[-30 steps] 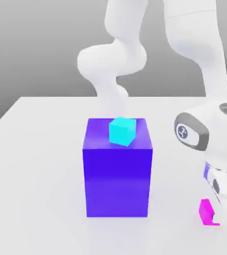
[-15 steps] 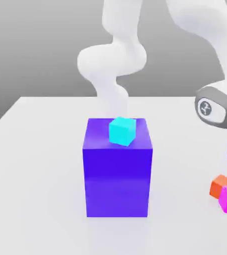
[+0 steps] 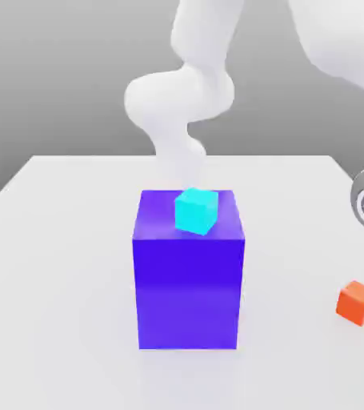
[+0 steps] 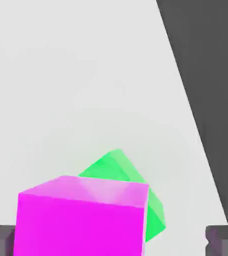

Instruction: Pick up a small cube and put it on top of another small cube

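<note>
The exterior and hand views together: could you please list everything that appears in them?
Table: one, white, carrying all the objects.
Large block: one, blue-purple, standing at the table's centre.
Cyan cube: one, cyan, on top of the large block.
Orange cube: one, orange, on the table toward the exterior view's right.
Green cube: one, green, on the table, partly hidden behind the magenta cube in the hand view.
Magenta cube: one, magenta-pink, close before the hand camera.
Arm: one, white, rising behind the large block.
End effector fingers: two, dark grey.
</note>
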